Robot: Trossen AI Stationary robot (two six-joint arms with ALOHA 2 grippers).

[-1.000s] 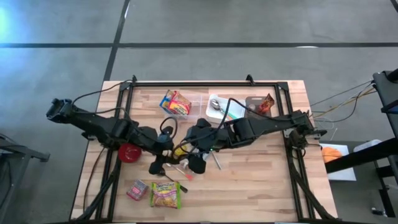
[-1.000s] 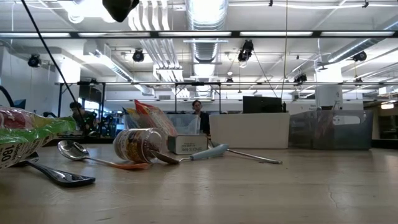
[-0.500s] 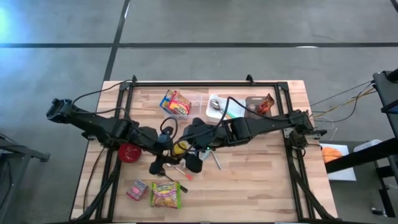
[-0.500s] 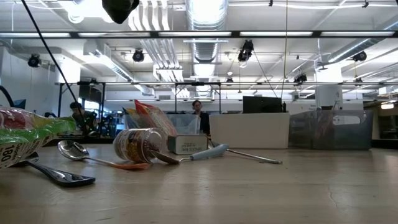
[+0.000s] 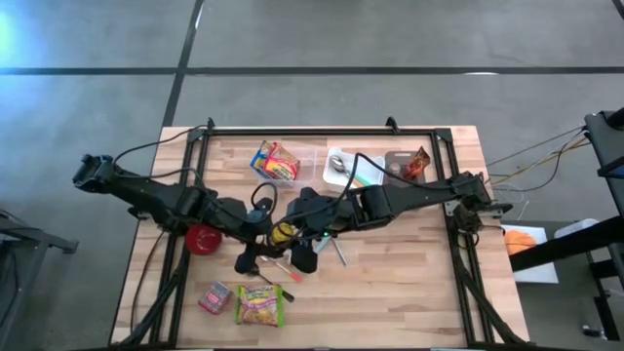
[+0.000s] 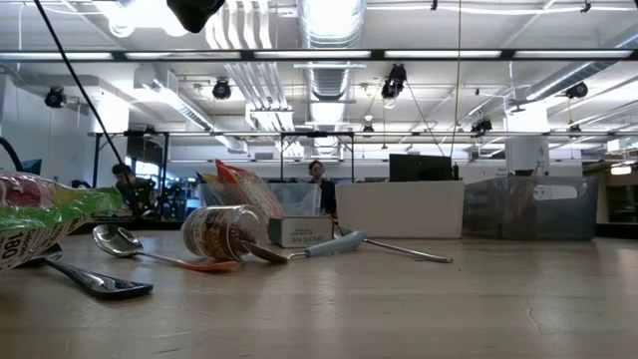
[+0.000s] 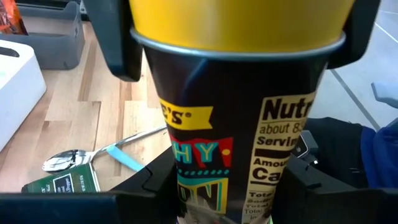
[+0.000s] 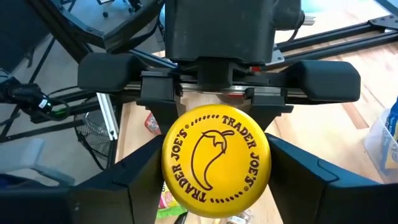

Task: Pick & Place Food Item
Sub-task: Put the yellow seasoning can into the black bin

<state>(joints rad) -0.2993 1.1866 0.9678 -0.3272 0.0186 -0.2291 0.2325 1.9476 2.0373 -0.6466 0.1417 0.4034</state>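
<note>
A dark can (image 5: 281,232) with a yellow lid (image 8: 216,163) hangs above the middle of the table, between my two grippers. My left gripper (image 5: 271,234) comes from the table's left and is shut on the can's body (image 7: 236,155). From the right, my right gripper (image 5: 294,230) meets the can end-on, closed on its lid end. In the low view the can and both pairs of fingers are out of sight. My left gripper pinches the can's dark wall (image 7: 186,186) between its two fingers (image 7: 155,180), toward the end away from the lid. It reaches in from the table's left, slanting down. The can points onward along the fingers, clear of the table. My right gripper has its fingers (image 8: 137,180) on opposite sides of the lid's rim (image 8: 168,155), a pinch on the can's lid end. It reaches in from the table's right, slanting down, with the lid's face toward its wrist. The can hangs clear of the table.
On the table lie a red round thing (image 5: 203,239) under the left arm, two packets (image 5: 258,304) at the near left, a yellow packet (image 5: 276,161), a white tray (image 5: 341,168) and a dark bag (image 5: 417,161) at the far side. Spoons (image 6: 120,241) and a jar (image 6: 224,232) also lie there.
My right gripper has edged toward the table's left, closer onto the can's lid end. The can and my left gripper have stayed where they were.
</note>
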